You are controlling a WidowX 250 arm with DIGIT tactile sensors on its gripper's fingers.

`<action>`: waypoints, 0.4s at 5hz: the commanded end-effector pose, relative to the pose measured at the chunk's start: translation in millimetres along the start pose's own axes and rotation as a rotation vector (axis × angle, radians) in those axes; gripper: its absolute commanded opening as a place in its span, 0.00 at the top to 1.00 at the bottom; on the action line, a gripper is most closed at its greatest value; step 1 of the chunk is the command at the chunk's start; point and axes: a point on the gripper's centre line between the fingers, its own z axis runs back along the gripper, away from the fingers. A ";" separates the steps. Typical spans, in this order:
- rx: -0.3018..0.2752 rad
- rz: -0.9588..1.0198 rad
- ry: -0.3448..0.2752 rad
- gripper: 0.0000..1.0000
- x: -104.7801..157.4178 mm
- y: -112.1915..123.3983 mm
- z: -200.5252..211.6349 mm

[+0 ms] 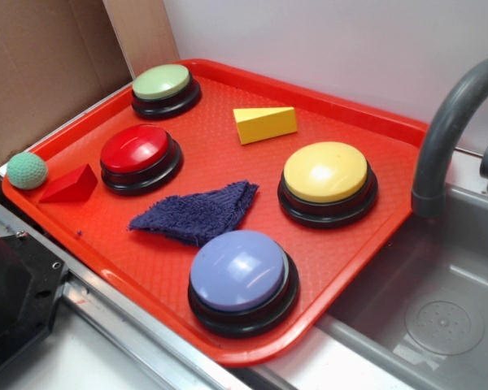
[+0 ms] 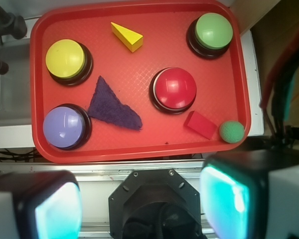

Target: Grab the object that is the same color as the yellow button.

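A shallow red plastic tray (image 1: 228, 166) with a textured floor is seen resting beside a grey sink basin (image 1: 439, 309), over which a curved grey faucet (image 1: 443, 122) is arched. On the tray, the small solid yellow wedge-shaped block (image 1: 265, 123) is found toward the far side, lying flat between the pale green round push-button on a black base (image 1: 163, 88) and the large yellow dome push-button on a black base (image 1: 327, 180), touching neither. A red dome button (image 1: 138, 156) is set in the tray's left-middle part, and a lavender-blue dome button (image 1: 242, 278) is placed at the near edge. A crumpled dark purple triangular cloth (image 1: 199, 213) is spread among the red, yellow and lavender-blue buttons. A red wedge block (image 1: 70, 185) is lying just left of the red button, and a small green crocheted ball (image 1: 26, 171) is seated at the tray's left rim beside that wedge. Brown cardboard (image 1: 41, 69) is propped behind the tray.

In the wrist view, the gripper (image 2: 139, 201) is held high above and off the near edge of the tray, over a metal counter edge; its two fingers (image 2: 236, 196) are seen widely spread, with nothing between them. The yellow wedge (image 2: 127, 36) is shown well apart from it, near the tray's far rim.
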 end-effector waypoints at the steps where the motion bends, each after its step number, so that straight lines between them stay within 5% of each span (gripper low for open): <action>1: 0.000 0.000 0.000 0.00 0.0 0.0 0.0; 2: 0.010 0.034 -0.019 0.00 34.2 -1.1 -3.6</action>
